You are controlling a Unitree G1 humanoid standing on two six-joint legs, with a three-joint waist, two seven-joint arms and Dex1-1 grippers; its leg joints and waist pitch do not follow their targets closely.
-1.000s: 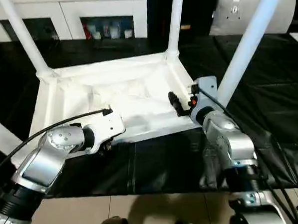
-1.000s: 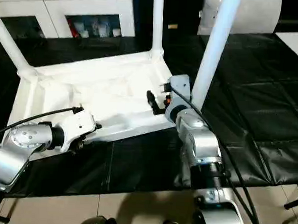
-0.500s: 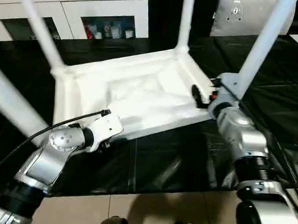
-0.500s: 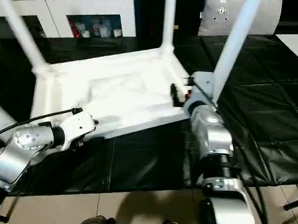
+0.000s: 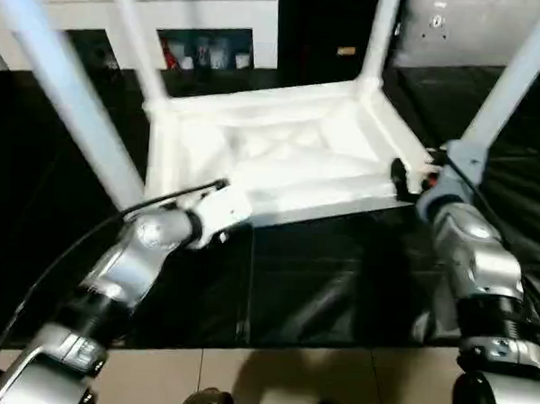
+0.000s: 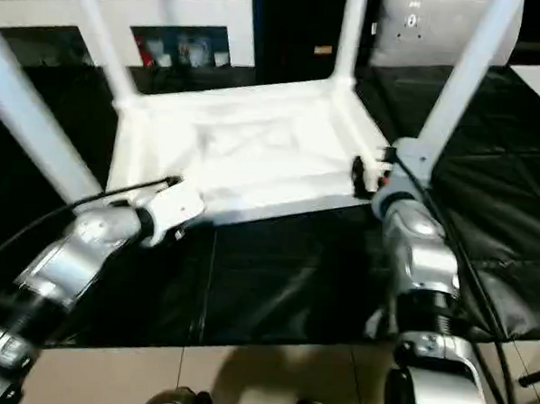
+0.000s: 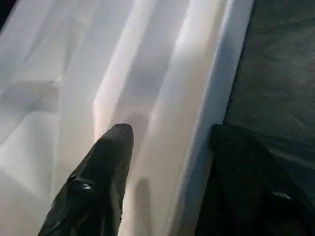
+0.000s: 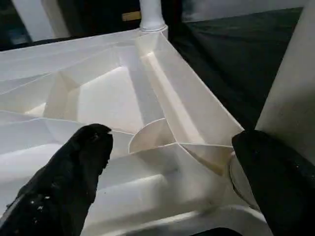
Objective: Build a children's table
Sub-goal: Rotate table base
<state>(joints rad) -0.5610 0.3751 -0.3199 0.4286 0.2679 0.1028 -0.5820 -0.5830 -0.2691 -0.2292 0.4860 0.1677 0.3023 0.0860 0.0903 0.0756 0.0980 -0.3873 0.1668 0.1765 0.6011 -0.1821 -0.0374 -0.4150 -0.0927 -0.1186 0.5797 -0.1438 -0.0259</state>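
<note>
Left eye view, table top as landmark:
Top: table top (image 5: 281, 157) lies upside down on the black worktable (image 5: 338, 287), ribs up; four legs stand in its corner sockets.
Leg, near-left: leg (image 5: 68, 83) rises from the top's near-left corner, leaning toward the camera.
Left gripper: left gripper (image 7: 167, 167) straddles the top's near rim (image 7: 206, 123) close to that corner. One finger (image 7: 98, 177) sits inside over the ribs, the other outside over the black cover. Jaws part open, rim between them; whether the pads actually pinch it I cannot tell.
Near rim axis: runs left-right across the robot, from left gripper to right gripper.
Right gripper: right gripper (image 8: 172, 167) is at the top's near-right corner, jaws spread wide, astride that corner. One finger (image 8: 74, 162) over the ribs, the other by the base of the leg.
Leg, near-right: leg (image 5: 521, 70) stands in that corner socket, just beside the right gripper.
Key relation: each arm is nearest its own near corner, top directly ahead of both. Judgement: assembly looks nearly done; the next move likely turns on gripping the near rim at both ends.
</note>
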